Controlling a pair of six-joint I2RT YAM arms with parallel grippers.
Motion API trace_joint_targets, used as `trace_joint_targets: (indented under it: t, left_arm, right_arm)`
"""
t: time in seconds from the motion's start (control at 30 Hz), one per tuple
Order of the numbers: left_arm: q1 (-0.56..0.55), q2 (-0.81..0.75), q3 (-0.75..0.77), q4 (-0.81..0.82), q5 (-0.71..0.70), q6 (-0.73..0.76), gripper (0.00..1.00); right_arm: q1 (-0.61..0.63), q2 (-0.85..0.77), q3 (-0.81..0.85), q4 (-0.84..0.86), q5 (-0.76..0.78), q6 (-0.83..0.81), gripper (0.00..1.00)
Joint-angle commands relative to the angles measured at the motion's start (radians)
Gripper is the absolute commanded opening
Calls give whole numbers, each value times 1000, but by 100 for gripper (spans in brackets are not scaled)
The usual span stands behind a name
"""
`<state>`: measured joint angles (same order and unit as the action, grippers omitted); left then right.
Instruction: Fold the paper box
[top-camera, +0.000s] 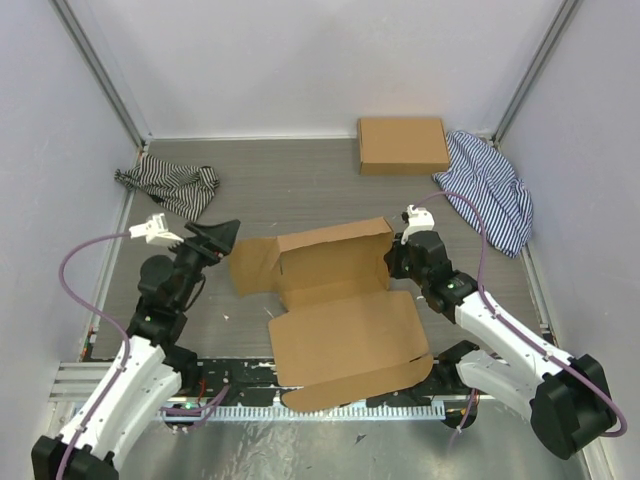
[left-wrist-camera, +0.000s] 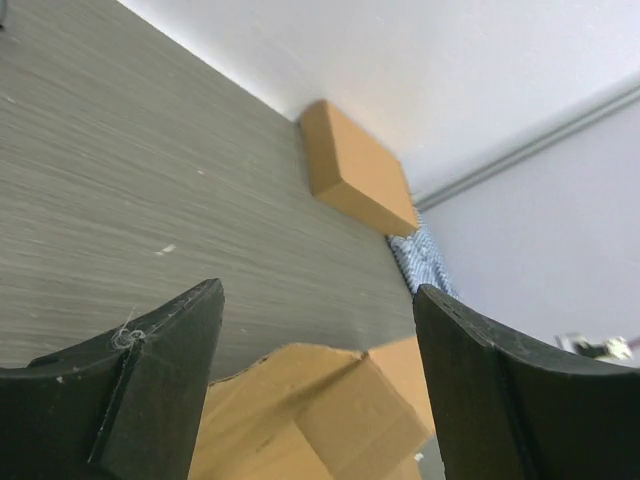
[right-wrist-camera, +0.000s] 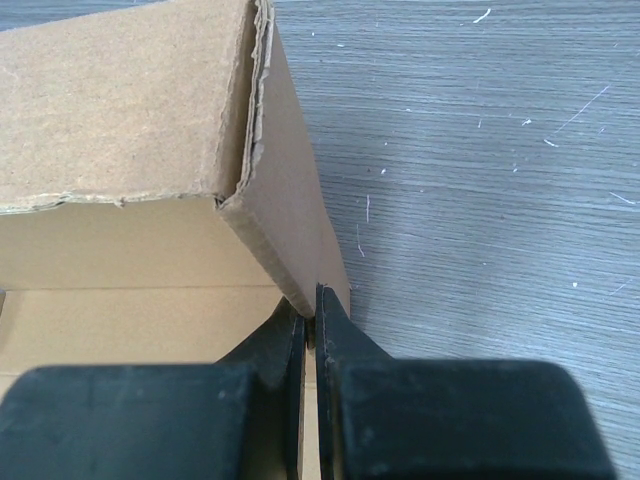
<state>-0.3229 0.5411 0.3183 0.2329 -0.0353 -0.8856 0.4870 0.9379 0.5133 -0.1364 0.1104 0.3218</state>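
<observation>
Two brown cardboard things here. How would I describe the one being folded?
On the grey table, look at the near middle. The paper box lies there opened out, flaps spread, its right wall pinched by the right gripper. The other box, by the back wall, is a neat closed rectangle.

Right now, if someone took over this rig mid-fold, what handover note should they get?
Plain brown die-cut cardboard mailer box: mid-table, lid panel reaching the near edge by the arm bases.
Left gripper: open, empty, beside the box's left flap.
Right gripper: shut on the box's right side wall.
Done: rear and right walls stand up.
Left to do: left flap splays outward, lid panel lies flat open; raise, tuck, close.
</observation>
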Motion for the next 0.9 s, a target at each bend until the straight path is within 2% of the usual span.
trace_joint_targets:
  t: [0.0,0.1,0.17,0.27,0.33,0.43,0.53,0.6,0.87]
  left_arm:
    - [20,162,74,-96,-96,135,82]
    - [68,332,81,-73,-91,128,81]
    - [126,382,44,42,-55,89,81]
    - [259,449,13,161,39,20,78]
    - [295,511,36,188,111,-1,76]
    - [297,620,41,293,229,-43,71]
    - [301,687,-14,432,231,-82,71]
    - [303,715,-25,455,237,-86,70]
    - [277,913,14,588,498,-74,62]
  right_arm:
    - [-1,1,6,4,14,32,2]
    - [-4,-9,5,-11,32,33,1]
    - [-4,-27,6,-29,48,27,1]
    - [-7,-54,4,-55,55,18,1]
    - [-8,-66,3,-68,53,16,1]
    - [-8,-71,2,-74,49,14,1]
    - [-8,-64,9,-78,49,12,1]
    - [-8,-57,15,-81,46,10,1]
    - [-10,-40,34,-73,21,12,1]
